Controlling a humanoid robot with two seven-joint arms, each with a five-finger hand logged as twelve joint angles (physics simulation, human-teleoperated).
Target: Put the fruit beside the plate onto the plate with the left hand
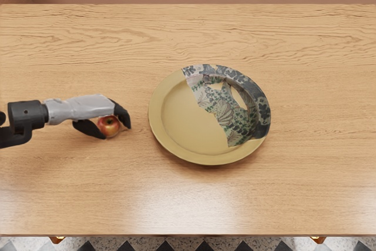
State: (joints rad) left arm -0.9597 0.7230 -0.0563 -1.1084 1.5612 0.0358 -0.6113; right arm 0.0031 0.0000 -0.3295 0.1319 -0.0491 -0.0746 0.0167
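Note:
A small red and yellow apple (108,125) rests on the wooden table, left of the plate (176,116). The plate is round and mustard yellow, with a grey leaf pattern over its right part. My left hand (107,123) reaches in from the left edge and its dark fingers (121,114) curl around the apple, thumb below and fingers above. The apple looks to be still on the table surface, a short gap away from the plate's left rim. The right arm is out of view.
The wooden table (188,33) spreads wide around the plate, with its front edge near the bottom of the view. A tan wall runs behind it. No other objects stand on it.

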